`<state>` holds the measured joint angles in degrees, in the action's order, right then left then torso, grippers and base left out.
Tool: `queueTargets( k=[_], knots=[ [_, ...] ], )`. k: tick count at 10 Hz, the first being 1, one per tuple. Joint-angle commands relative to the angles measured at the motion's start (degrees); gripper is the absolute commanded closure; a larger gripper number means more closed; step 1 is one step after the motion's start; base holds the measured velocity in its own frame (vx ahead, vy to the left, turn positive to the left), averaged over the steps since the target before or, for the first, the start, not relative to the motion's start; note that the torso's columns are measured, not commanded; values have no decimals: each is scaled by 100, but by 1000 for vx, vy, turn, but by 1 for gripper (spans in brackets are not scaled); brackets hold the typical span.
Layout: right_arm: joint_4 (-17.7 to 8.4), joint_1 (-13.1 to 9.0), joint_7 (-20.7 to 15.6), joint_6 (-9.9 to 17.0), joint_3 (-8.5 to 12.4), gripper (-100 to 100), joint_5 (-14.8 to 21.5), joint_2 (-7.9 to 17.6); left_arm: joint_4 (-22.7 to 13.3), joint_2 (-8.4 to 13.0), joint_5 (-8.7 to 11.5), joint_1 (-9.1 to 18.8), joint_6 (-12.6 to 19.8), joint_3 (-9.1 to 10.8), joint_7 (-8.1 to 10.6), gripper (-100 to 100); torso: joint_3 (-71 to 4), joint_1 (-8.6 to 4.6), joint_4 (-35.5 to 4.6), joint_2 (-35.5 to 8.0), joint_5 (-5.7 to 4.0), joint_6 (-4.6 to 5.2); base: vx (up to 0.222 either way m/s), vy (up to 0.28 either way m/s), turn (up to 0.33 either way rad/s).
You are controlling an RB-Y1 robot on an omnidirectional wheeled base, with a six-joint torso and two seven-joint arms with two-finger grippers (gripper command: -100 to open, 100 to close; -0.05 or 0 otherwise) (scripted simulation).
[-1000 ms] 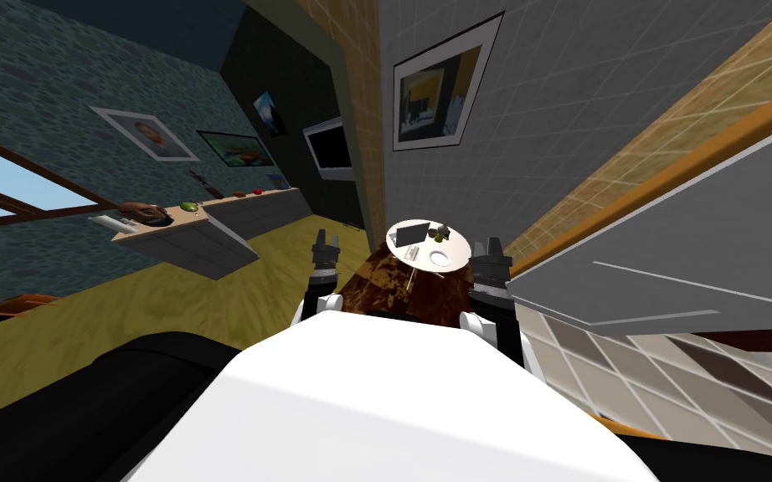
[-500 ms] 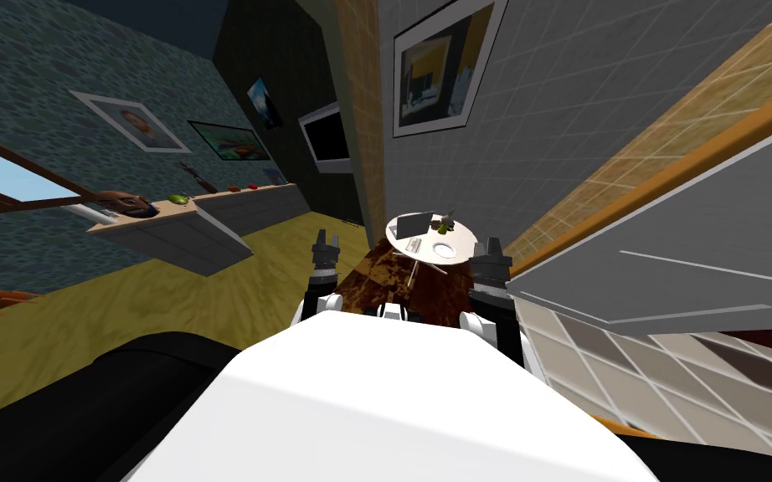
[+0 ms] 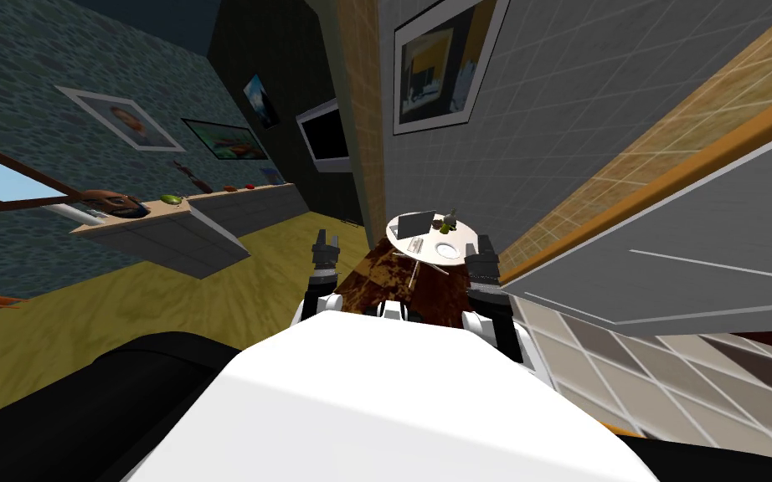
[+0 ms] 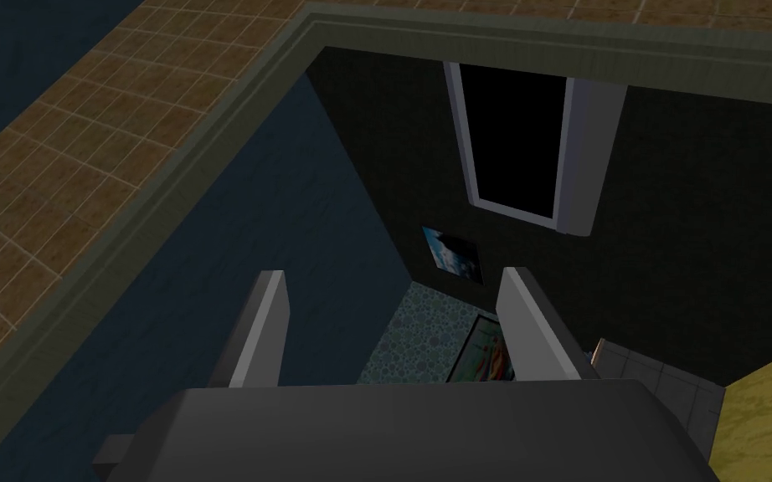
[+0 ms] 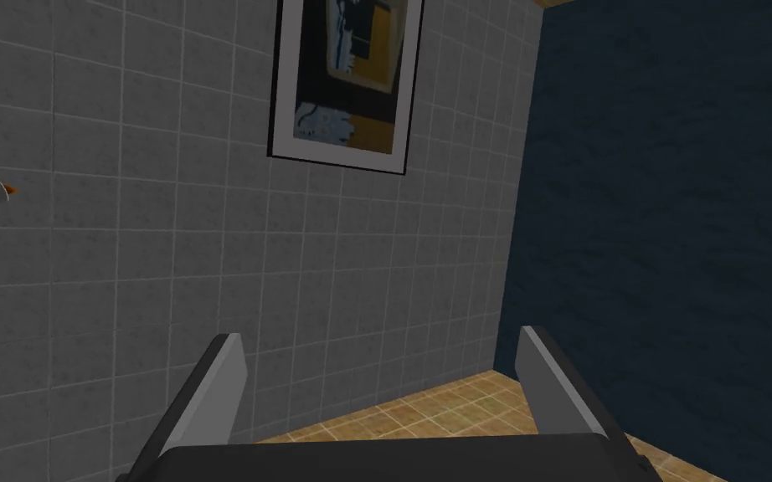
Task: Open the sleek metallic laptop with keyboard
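Laptop (image 3: 414, 224) on round table (image 3: 462, 235), ahead between left claw (image 3: 324, 239) and right claw (image 3: 483, 244)

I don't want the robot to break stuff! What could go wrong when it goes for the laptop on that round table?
The laptop shares the small round table with a plate and green bits; a claw could knock them. The right claw also looks close to a grey cabinet and might bump it.

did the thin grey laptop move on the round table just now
No. The thin grey laptop stays at the far-left rim of the round white table; my camera shifted.
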<state>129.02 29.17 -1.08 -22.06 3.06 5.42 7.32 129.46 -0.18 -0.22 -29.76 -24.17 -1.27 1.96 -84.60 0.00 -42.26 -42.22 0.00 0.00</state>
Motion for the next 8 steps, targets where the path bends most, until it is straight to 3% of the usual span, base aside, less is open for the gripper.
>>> queueTargets(
  k=[1,8],
  knots=[
    [-157,-151,-319,42,-51,-100,379,213,0,0,0,0,0,0,0,0,0,5,0,0,1,0,76,66,-29],
    [-573,-553,-1198,119,-152,-100,1475,651,0,0,0,0,0,0,0,0,8,-7,-4,-15,-1,0,80,63,-28]
  ],
)
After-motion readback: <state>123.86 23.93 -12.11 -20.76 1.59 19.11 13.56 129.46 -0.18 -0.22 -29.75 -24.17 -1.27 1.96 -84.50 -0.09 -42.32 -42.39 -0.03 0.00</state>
